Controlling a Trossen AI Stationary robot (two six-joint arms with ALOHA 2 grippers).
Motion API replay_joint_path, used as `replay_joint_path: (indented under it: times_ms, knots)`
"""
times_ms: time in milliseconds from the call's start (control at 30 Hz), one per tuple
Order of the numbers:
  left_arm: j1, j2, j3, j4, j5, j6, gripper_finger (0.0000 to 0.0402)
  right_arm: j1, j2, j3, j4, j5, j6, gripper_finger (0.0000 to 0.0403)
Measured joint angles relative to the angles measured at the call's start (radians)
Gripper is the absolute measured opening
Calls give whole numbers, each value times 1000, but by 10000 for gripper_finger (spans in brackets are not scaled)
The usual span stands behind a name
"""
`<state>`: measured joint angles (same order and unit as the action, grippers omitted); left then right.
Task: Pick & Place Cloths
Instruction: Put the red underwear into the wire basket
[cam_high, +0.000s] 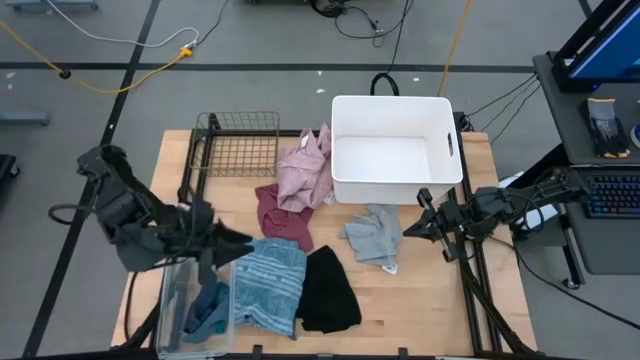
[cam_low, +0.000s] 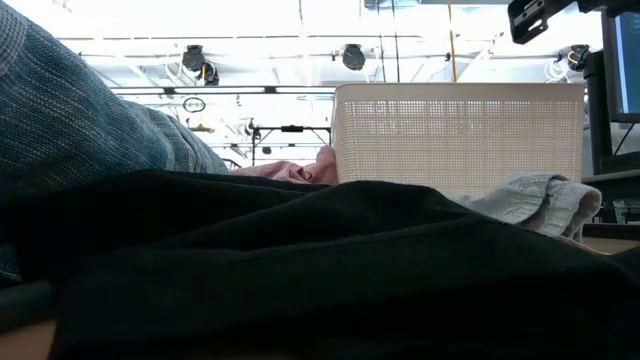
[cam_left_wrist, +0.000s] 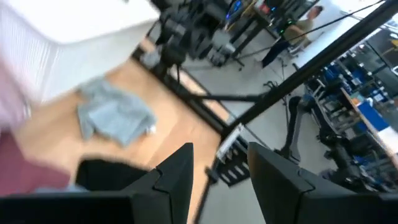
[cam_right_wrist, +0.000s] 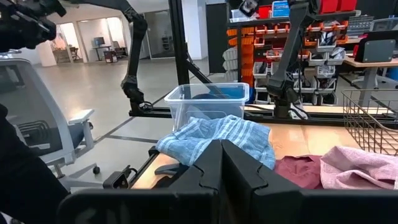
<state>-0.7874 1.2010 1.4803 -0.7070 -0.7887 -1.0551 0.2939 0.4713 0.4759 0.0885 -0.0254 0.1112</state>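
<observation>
Beside the clear bin (cam_high: 195, 305), the left gripper (cam_high: 235, 240) fingers stand apart (empty); right gripper (cam_high: 410, 228) fingers closed.

Overhead cam straight down on the whole worktop (cam_high: 420, 290). Low cam at surface level, jammed against the black cloth (cam_low: 330, 270). Wrist cams face each other across it, both catching the maroon cloth (cam_right_wrist: 298, 171).

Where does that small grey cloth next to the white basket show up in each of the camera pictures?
High view: the grey cloth lies just below the white basket, right of centre.
Low view: at right, in front of the basket's lower right corner.
Left wrist view: left of centre, on bare wood.
Right wrist view: not in it.
Shared landmark: the white basket, except in the right wrist view.
</observation>
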Motion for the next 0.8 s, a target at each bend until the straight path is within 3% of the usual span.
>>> replay_joint_path:
  times_ms: [167,567,800]
  knots:
    - [87,23,0,67,46,201,152,0,0,0,4,-1,0,0]
    - [255,71,0,62,289,347,152,0,0,0,4,-1,0,0]
    - [336,70,0,29,301,512,152,0,0,0,4,-1,0,0]
